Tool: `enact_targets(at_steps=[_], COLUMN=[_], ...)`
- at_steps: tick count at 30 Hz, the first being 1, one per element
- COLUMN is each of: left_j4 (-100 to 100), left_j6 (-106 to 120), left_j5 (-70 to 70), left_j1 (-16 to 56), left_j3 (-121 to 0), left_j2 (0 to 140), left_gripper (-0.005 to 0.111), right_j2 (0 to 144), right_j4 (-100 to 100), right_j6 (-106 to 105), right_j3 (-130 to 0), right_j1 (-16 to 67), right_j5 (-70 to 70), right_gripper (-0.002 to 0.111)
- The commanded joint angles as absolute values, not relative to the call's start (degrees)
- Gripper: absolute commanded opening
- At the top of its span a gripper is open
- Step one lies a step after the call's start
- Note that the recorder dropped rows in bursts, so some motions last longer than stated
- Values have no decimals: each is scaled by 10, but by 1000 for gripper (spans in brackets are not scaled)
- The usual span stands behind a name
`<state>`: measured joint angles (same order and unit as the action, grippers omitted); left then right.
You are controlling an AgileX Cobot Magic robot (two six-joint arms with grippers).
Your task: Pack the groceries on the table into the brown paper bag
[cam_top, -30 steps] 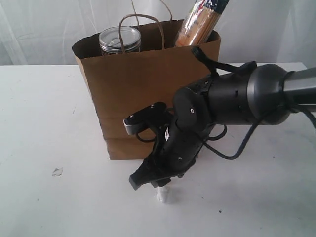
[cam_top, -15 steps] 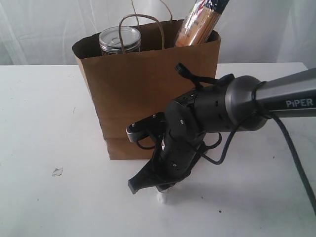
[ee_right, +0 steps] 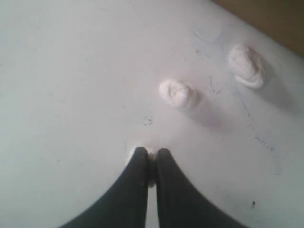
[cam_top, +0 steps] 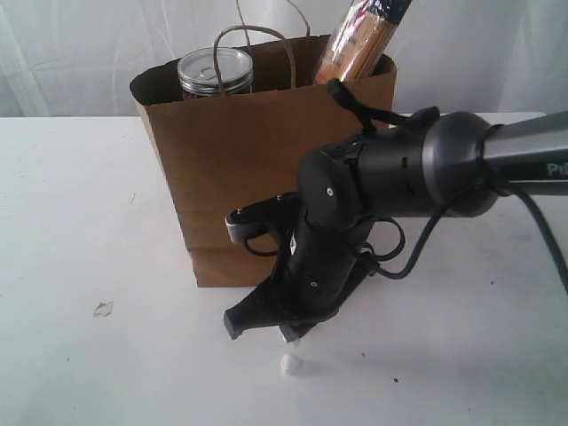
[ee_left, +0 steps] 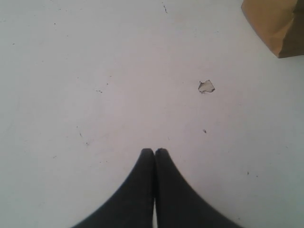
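The brown paper bag [cam_top: 257, 169] stands upright at the middle of the table [cam_top: 71, 222]. A clear jar [cam_top: 216, 73] and the long spaghetti packet [cam_top: 359, 40] stick out of its top. My right gripper [ee_right: 151, 153] hangs low over the table just in front of the bag, shut on a small white lump [ee_right: 150, 156] that shows between its fingertips. In the exterior view the right gripper [cam_top: 291, 334] points down, with another white lump [cam_top: 290, 363] on the table just below it. My left gripper [ee_left: 155, 151] is shut and empty over bare table, left of the bag's corner [ee_left: 275, 23].
Two more white lumps [ee_right: 178, 93] [ee_right: 246, 64] lie on the table ahead of the right gripper, toward the bag. A small pale scrap [cam_top: 103, 309] lies on the table left of the bag, and the same scrap [ee_left: 206, 86] shows ahead of the left gripper.
My right gripper's jaws have closed on a white lump, and the gripper has hardly shifted. The left gripper has not changed.
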<state>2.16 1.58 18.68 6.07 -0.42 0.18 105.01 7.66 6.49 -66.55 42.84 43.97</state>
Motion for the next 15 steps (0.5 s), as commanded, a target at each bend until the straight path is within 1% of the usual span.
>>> enact_targets(at_steps=[1, 6, 10, 15], left_j4=[26, 26, 26, 26], left_j6=[18, 18, 18, 18], left_j5=[191, 191, 191, 191], left_j1=[59, 59, 59, 59], left_j3=[0, 0, 0, 0], left_j2=[0, 0, 0, 0], left_gripper=[0, 0, 0, 0], right_j2=[1004, 959, 934, 928], right_j4=[118, 244, 316, 324], right_j6=[58, -45, -79, -79], right_j3=[-669, -669, -673, -727], right_j1=[429, 429, 443, 503], right_j5=[475, 531, 541, 561], right_gripper=[1, 1, 0, 0])
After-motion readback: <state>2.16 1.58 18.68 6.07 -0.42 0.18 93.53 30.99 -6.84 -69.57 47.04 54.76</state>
